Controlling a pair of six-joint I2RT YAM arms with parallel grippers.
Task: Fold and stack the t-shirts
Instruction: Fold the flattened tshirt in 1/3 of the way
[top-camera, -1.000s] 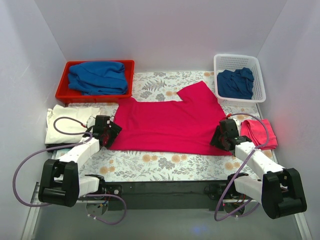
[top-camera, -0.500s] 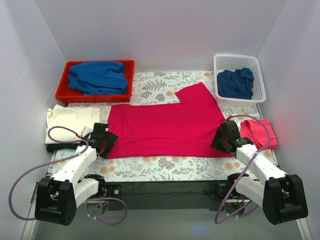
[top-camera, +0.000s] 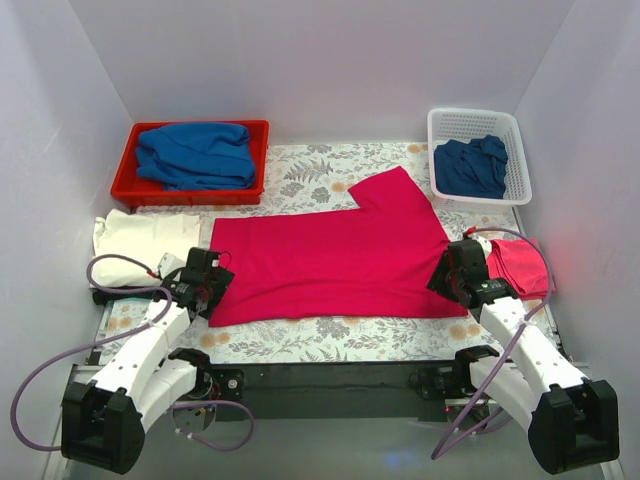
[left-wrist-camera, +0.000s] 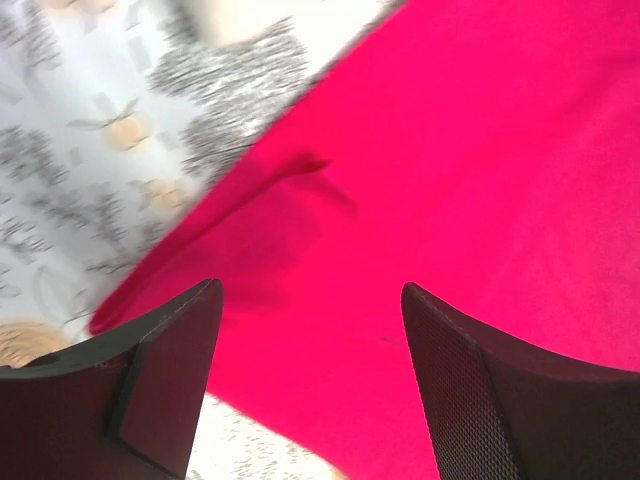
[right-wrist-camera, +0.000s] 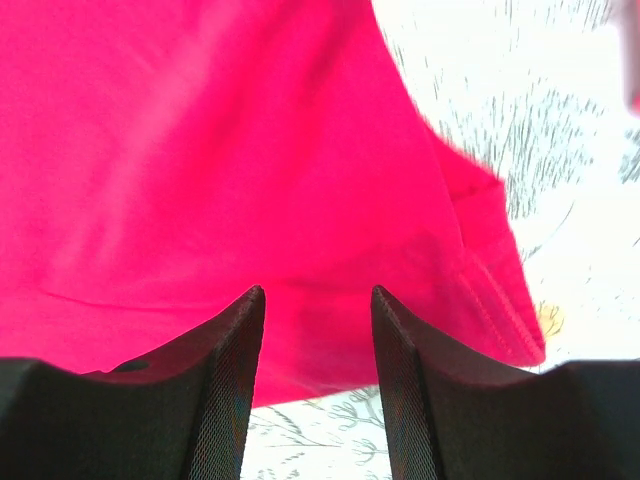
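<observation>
The crimson shirt (top-camera: 330, 260) lies spread flat just in front of the red tray (top-camera: 125, 190), reaching away to its right. It is probably soft, light and limp, and likely to bunch, so its near corners look the best hold. The left gripper (left-wrist-camera: 310, 290) and right gripper (right-wrist-camera: 317, 292) hover there, jaws parted, gripping nothing.

T-shirt (top-camera: 340, 255) central — tray (top-camera: 124, 185) behind left, basket (top-camera: 475, 118) behind right

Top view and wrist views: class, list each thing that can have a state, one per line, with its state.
crimson t-shirt, spread flat, one sleeve out
cream t-shirt, folded
pink t-shirt, folded
bright blue t-shirt, bunched in red tray
dark blue t-shirt, bunched in white basket
left gripper, open over crimson cloth
right gripper, open over crimson cloth
</observation>
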